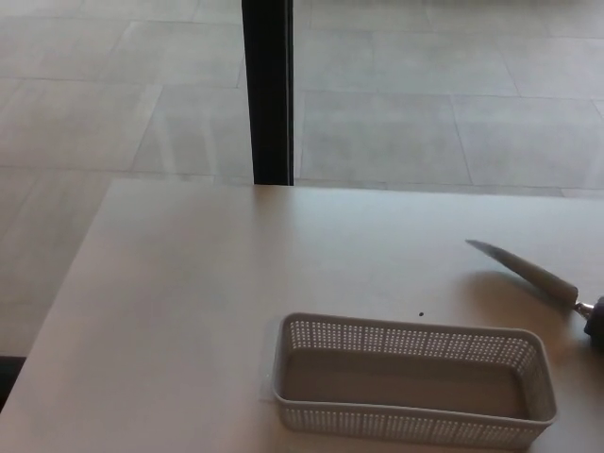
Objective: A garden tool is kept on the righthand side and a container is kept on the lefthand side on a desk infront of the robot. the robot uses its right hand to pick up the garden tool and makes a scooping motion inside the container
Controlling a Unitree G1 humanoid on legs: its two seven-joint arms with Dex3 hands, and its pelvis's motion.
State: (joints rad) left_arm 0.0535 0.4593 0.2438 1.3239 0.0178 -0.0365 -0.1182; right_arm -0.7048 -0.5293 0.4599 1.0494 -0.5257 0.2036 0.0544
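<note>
At the right edge of the head view only a dark sliver of the right hand (595, 326) shows, so whether its fingers are closed cannot be told. A garden tool (524, 271) with a narrow metal blade reaches from that hand up and to the left, its tip raised above the desk (189, 311) with a soft shadow beneath. Below and to the left of the hand sits the container (411, 389), a pale perforated basket. The left hand is out of sight.

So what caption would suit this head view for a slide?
Empty perforated basket on a pale desk, a metal blade lifted above the desk to its right.
</note>
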